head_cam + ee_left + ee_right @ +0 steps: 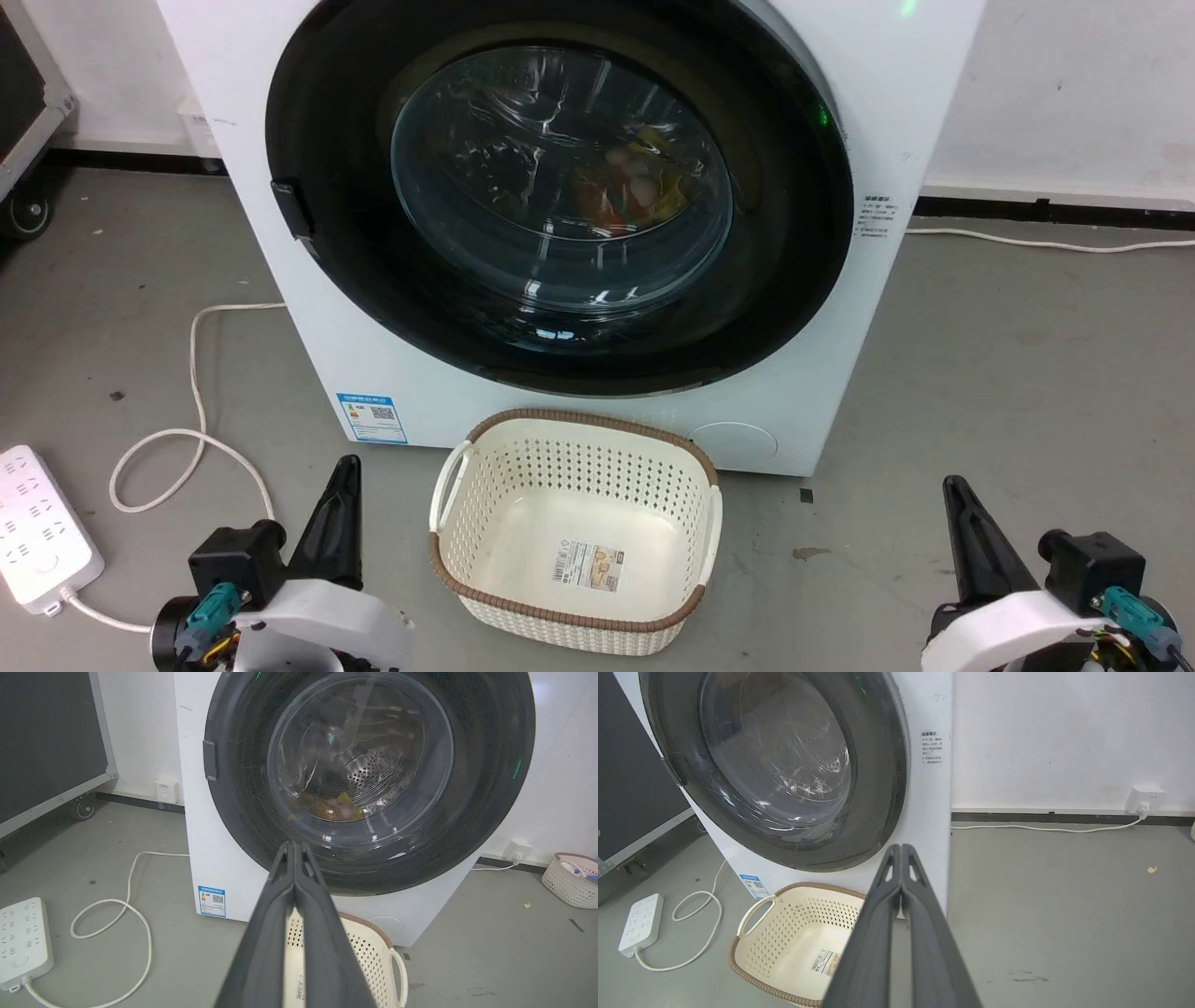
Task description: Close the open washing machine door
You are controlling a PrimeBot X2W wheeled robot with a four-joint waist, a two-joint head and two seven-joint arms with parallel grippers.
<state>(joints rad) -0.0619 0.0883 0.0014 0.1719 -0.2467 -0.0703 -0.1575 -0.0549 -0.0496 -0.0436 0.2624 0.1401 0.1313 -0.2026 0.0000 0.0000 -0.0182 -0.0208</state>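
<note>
The washing machine (280, 308) is a big white box straight ahead. Its washing machine door (560, 187), with a wide glossy black rim and a bulging glass window, stands slightly open, its right edge out from the machine's front. Coloured laundry shows through the glass. My left gripper (347, 464) is low at the left, shut with nothing in it, well short of the machine. In the left wrist view the left gripper (294, 845) points at the door (369, 765). My right gripper (952, 485) is low at the right, also shut and empty. In the right wrist view the right gripper (901, 848) points past the door (780, 765) at the machine's right edge.
An empty cream perforated basket (574, 532) stands on the floor between my grippers, against the machine's foot. A white power strip (42, 527) and its looped cable (196, 411) lie at the left. A black wheeled case (46, 742) is at the far left and another basket (572, 879) at the far right.
</note>
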